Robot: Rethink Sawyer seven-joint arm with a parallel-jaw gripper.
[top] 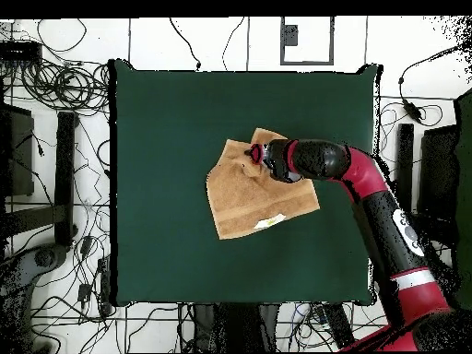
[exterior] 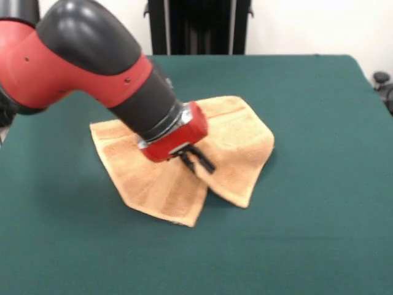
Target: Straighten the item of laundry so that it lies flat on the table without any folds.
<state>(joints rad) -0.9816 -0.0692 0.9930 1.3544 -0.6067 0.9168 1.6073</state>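
Dark green cloth-covered tabletop point(exterior: 319, 233), large, bare all round the work. Near its centre, a shade toward 12 o'clock in the front view, lies the tan-orange terry-cloth hand towel point(exterior: 153, 184), not yet flat. Left portion spreads from a corner at 9 o'clock down to a point at 6 o'clock; a woven border band shows near the upper edge. Moving right, a V-shaped notch at about 5 o'clock, where two flaps meet along a crease running up under the arm. Right flap bulges toward 3 o'clock with a rounded, doubled-looking edge, suggesting a fold underneath. Overhead view shows a ragged, non-square outline and a small white tag point(top: 273, 221) near one edge. Red and black gripper point(exterior: 198, 161) angled low over the crease at the towel's middle, black tips at or touching the cloth; jaws look nearly together, but whether they pinch fabric I cannot tell. Judgement: task partway at best; the right flap and central crease remain to be drawn out.
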